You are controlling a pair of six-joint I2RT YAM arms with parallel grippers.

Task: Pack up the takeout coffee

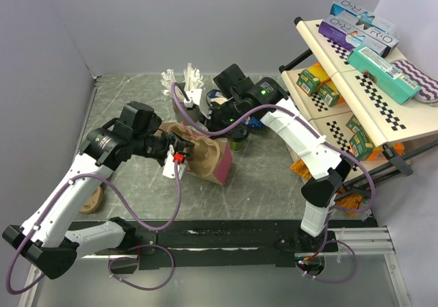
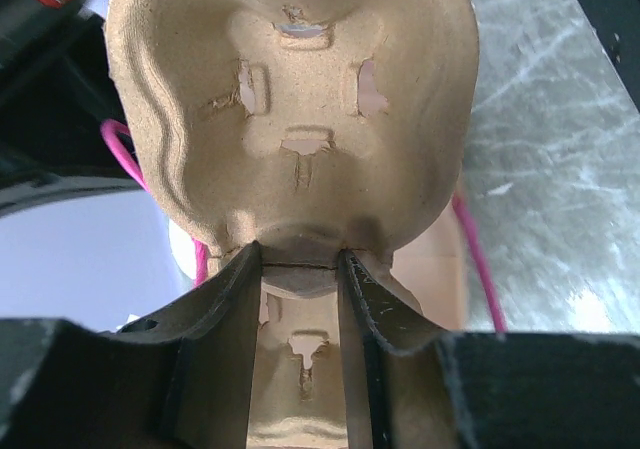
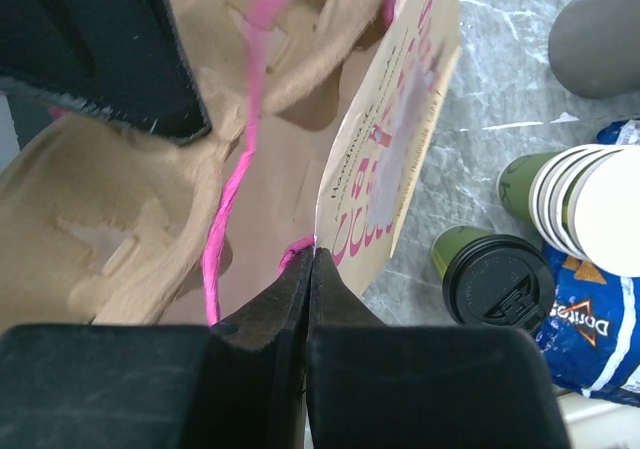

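The takeout coffee [image 3: 497, 281], a dark green cup with a black lid, stands on the table to the right of the paper bag [image 3: 392, 139]; in the top view it [image 1: 238, 141] shows just behind the bag [image 1: 222, 165]. My right gripper [image 3: 312, 254] is shut on the bag's rim beside a pink handle [image 3: 232, 209], near the centre of the top view [image 1: 219, 135]. My left gripper [image 2: 300, 259] is shut on the middle ridge of a brown pulp cup carrier [image 2: 290, 99]. The carrier [image 1: 198, 151] sits tilted at the bag's open mouth.
A stack of lidless green cups [image 3: 585, 209] with white rims lies beside the coffee, over a blue chip bag [image 3: 590, 334]. White cutlery [image 1: 185, 81] stands at the back. A shelf rack with boxes [image 1: 363, 61] fills the right side. A round brown disc [image 1: 92, 197] lies near the left arm.
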